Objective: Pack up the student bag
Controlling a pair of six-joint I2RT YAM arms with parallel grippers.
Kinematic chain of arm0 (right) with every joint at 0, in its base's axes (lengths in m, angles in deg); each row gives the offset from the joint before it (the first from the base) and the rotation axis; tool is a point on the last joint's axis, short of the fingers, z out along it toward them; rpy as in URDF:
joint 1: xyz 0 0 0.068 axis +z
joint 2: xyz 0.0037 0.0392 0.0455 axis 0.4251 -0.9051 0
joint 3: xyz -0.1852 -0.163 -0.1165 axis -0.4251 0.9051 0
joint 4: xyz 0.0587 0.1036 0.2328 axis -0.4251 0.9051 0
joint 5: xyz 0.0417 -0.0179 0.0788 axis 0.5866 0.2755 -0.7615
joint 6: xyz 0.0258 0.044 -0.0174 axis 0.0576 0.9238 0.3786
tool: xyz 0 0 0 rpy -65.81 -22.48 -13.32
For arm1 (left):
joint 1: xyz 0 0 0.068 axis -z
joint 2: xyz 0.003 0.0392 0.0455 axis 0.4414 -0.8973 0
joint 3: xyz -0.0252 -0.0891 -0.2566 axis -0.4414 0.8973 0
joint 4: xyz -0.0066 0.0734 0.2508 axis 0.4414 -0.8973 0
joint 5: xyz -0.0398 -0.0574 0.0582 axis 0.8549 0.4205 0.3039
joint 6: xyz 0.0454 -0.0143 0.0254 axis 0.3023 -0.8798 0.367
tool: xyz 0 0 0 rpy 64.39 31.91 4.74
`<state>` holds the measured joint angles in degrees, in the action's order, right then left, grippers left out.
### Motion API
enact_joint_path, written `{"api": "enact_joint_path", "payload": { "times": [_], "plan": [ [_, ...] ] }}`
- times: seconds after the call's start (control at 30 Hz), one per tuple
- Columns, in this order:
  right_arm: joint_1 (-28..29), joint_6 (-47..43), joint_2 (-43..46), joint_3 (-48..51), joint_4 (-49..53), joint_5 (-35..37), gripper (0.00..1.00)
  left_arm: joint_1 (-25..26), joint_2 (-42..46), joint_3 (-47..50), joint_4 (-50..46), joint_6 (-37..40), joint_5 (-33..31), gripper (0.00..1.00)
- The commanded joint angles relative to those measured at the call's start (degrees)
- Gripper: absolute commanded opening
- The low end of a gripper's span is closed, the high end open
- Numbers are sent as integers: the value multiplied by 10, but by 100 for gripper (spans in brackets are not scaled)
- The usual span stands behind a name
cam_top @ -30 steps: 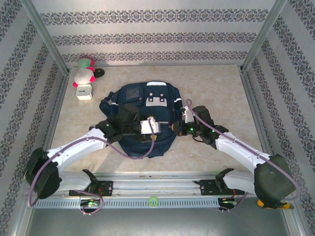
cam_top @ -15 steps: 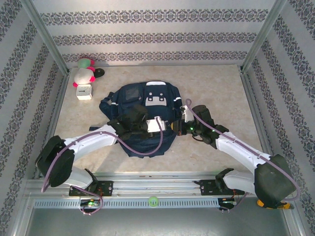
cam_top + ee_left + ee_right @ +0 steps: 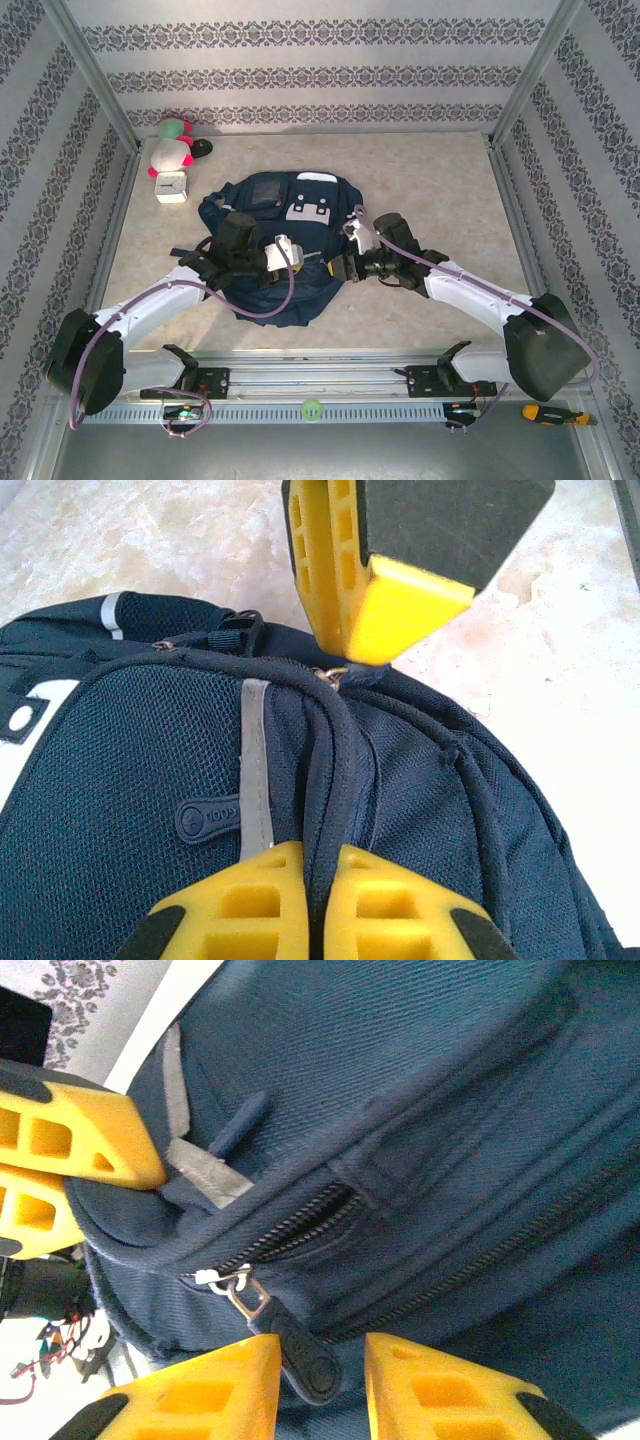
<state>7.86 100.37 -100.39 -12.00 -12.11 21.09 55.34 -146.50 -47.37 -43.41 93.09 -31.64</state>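
Overhead view. The navy bag point(image 3: 262, 205) lies flat at the middle of the desk point(image 3: 450, 190), front pocket up, its grey buckle patch point(image 3: 312, 210) toward the far wall. Both arms reach in from the near edge and meet over the bag's near right part. The left claw point(image 3: 310, 264) and right claw point(image 3: 340, 266) are just beside each other.

Left wrist view. The left claw's yellow fingers point(image 3: 240, 905) are clenched on a raised piped seam of the bag, with the seam running up between them. A thin pale stripe point(image 3: 255, 770) crosses the mesh pocket beside the seam. One finger of the right claw hangs at the far end of the same seam, directly above a small metal ring.

Right wrist view. The right claw's fingers point(image 3: 440, 1390) stand apart. The zip pull point(image 3: 305, 1355) hangs in the gap, close to the left finger and clear of the right, so the claw is released. Above the pull, the zip point(image 3: 290, 1225) gapes along a short stretch. The left claw pinches the fabric at the left edge.

At the desk's far left corner are a pink-and-white plush point(image 3: 170, 150) and a small white clock point(image 3: 172, 187), well apart from the bag. A screwdriver point(image 3: 548, 413) lies on the rail by the right arm's base.
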Motion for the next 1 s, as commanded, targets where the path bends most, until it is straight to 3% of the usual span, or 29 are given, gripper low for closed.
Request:
{"api": "enact_joint_path", "payload": {
  "times": [0.0, 0.23, 0.43, 0.77, 0.83, 0.97],
  "plan": [
    [13, -29, -10, -25, -2, -26, 33, -5, 14, -4, 12, -1, 53, 0],
    [10, -86, 34, -19, 21, 4, 41, -11, 12, -1, 10, 0, 58, 0],
    [22, -239, 100, 18, 6, 26, 46, -15, 11, -2, 10, 2, 70, 0],
    [26, -309, 19, -24, -5, 0, 45, -15, 10, 0, 15, 2, 86, 0],
    [26, -311, 1, -34, -8, -6, 38, -15, 9, -1, 15, 2, 87, 0],
    [19, -309, -9, -42, -4, -9, 9, -16, 12, -1, 9, 11, 80, 0]
  ]
}}
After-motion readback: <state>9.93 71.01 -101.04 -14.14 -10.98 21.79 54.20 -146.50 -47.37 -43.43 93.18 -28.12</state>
